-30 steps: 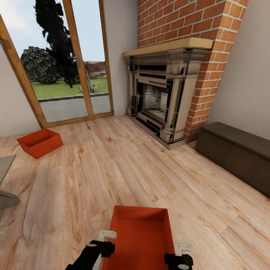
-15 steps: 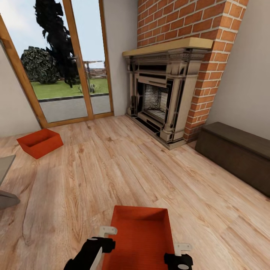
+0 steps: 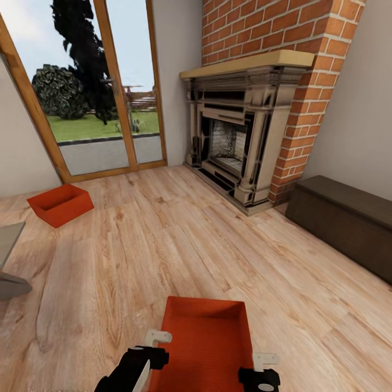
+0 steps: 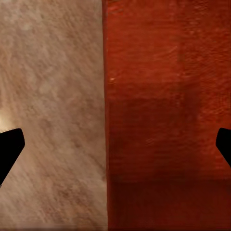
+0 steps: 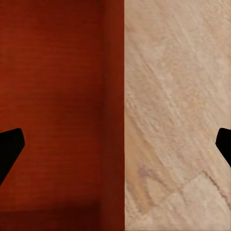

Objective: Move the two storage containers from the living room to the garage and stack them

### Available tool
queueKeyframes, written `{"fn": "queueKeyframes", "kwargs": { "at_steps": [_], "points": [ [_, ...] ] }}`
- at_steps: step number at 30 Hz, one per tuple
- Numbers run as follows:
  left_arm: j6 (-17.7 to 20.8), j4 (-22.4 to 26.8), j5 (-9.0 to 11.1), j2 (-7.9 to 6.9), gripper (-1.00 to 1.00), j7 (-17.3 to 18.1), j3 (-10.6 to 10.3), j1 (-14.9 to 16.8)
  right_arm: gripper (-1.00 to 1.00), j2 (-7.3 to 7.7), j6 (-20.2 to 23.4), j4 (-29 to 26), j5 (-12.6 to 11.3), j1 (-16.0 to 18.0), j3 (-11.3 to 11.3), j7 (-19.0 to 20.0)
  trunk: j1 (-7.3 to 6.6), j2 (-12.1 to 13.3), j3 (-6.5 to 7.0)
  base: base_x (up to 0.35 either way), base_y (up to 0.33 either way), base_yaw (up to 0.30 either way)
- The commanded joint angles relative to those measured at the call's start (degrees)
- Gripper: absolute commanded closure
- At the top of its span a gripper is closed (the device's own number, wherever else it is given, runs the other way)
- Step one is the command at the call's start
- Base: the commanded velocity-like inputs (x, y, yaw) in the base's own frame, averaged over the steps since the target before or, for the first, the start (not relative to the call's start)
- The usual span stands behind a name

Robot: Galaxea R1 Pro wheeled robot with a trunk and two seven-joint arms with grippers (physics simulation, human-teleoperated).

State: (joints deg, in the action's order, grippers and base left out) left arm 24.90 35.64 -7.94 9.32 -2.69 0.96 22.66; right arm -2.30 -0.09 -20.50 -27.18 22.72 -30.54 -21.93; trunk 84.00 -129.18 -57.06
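One orange-red storage container (image 3: pixel 207 340) lies on the light wood-plank floor of the living room, right in front of me. My left gripper (image 3: pixel 156 344) hangs at its left wall and my right gripper (image 3: pixel 265 362) at its right wall. In the left wrist view the left gripper (image 4: pixel 115 144) is open, its dark fingertips (image 4: pixel 10 147) far apart on either side of the container's wall (image 4: pixel 108 120). The right gripper (image 5: pixel 115 144) is open the same way over the other wall (image 5: pixel 113 96). The second storage container (image 3: pixel 60 204) sits far left, near the glass doors.
A red-brick fireplace (image 3: pixel 245 125) stands ahead on the right, with a dark low bench (image 3: pixel 343 223) along the right wall. Wood-framed glass doors (image 3: pixel 98 98) fill the back left. A grey furniture edge (image 3: pixel 8 261) juts in at the left. Open wood floor (image 3: pixel 163 239) separates the two containers.
The head view has shifted slightly, so the whole room sits a little differently. My left arm has moved slightly beside the near container. Both containers stay in place.
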Motion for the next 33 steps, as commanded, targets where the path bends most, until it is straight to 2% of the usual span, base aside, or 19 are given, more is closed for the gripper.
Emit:
{"fn": "queueKeyframes", "kwargs": {
  "at_steps": [1, 8, 12, 16, 26, 33],
  "points": [
    [0.27, -0.06, -0.55, 0.04, -1.0, 0.05, 0.1, 0.02, -1.0, 0.08, 0.0, -0.06, -0.5, 0.04, -0.49, -0.4, -0.01, -0.02, -0.14, 0.0, 0.0, 0.078],
    [0.17, -0.39, -0.54, 0.0, -1.0, 0.05, 0.09, 0.02, -1.0, 0.26, 0.25, -1.83, -0.29, 0.04, -0.49, -0.44, -0.01, -0.02, -0.76, 0.0, 0.0, 0.09],
    [0.05, -0.89, -0.58, 0.0, -1.0, 0.05, 0.09, 0.02, -1.0, 0.09, 0.93, -4.37, 1.3, 0.04, -0.49, -1.79, -0.01, -0.02, -1.11, 0.0, 0.0, 0.113],
    [-0.01, -0.97, -0.58, 0.05, -1.0, 0.05, 0.13, 0.02, -1.0, 0.22, 0.87, -4.87, 1.93, 0.04, -0.49, -2.31, -0.01, -0.02, -1.31, 0.0, 0.0, 0.065],
    [-0.02, -0.93, -0.57, 0.08, -1.0, 0.05, 0.18, 0.02, -1.0, 0.33, 0.56, -4.99, 2.04, 0.04, -0.44, -2.47, -0.01, -0.02, -1.4, 0.0, 0.0, 0.005],
    [-0.02, -0.93, -0.53, 0.08, -1.0, 0.05, 0.18, 0.02, -1.0, 0.45, 0.4, -4.99, 2.04, 0.04, -0.4, -2.5, -0.01, -0.02, -1.97, 0.0, 0.0, 0.0]
  ]
}}
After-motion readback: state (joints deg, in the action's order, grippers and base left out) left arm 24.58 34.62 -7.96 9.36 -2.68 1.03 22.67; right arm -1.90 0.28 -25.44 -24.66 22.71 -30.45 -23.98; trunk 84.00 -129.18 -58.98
